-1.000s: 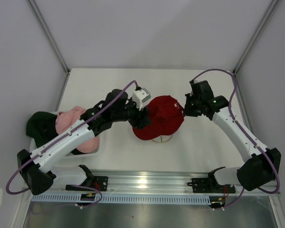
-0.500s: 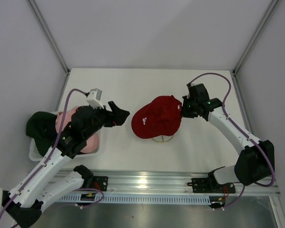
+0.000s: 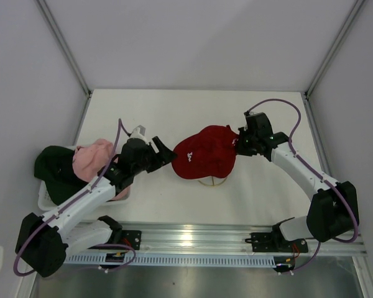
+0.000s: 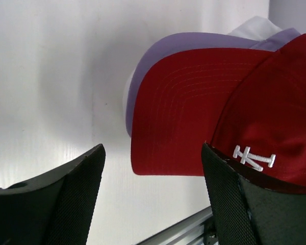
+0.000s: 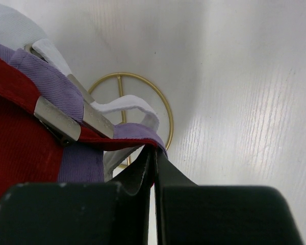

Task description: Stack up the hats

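Observation:
A red hat (image 3: 205,158) sits at the table's middle over a lavender hat, whose brim (image 4: 158,51) pokes out under the red brim (image 4: 188,107). Both rest on a gold wire stand (image 5: 166,117). My left gripper (image 3: 166,153) stands open just left of the red brim, nothing between its fingers (image 4: 76,194). My right gripper (image 5: 154,150) is shut on the red hat's back edge, right under the lavender strap (image 5: 46,76). A pink hat (image 3: 93,158) and a dark green hat (image 3: 53,167) lie at the left.
A white tray (image 3: 46,198) at the left edge holds the pink and dark green hats, partly under my left arm. The metal rail (image 3: 193,239) runs along the near edge. Grey walls close in the table's back and sides.
My left gripper let go of the red hat's brim, swung back to the left with jaws open, then came forward again near the brim. The right gripper stayed shut at the back.

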Robot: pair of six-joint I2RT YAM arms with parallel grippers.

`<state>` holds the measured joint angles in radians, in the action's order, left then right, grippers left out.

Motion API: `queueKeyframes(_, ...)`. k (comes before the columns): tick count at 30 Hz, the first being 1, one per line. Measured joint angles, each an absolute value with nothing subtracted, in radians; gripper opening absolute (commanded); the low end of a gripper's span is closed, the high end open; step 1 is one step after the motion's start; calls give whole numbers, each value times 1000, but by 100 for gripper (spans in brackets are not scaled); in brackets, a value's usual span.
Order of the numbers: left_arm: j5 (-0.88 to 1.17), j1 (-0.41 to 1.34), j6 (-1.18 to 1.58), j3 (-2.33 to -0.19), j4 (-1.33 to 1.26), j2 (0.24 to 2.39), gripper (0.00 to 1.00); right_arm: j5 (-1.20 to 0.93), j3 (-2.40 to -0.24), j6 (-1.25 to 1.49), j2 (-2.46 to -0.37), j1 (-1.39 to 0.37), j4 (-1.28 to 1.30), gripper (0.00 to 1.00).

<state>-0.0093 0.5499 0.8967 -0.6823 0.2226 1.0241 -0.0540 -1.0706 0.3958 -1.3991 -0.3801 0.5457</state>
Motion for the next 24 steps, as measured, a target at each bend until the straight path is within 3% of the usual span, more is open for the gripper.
queueKeyframes(2,24,537,921,-656,160,1037,73,-54,-1071,396,-1399,-379,545,0)
queueKeyframes(17,193,463,976,-504,-242,1162,69,-62,-1069,396,-1404,-376,542,0)
queueKeyframes(22,266,442,979,-464,-401,1229,48,-62,-1069,397,-1404,-376,542,0)
queueKeyframes(24,293,440,981,-460,-455,1254,33,-62,-1069,397,-1405,-376,543,0)
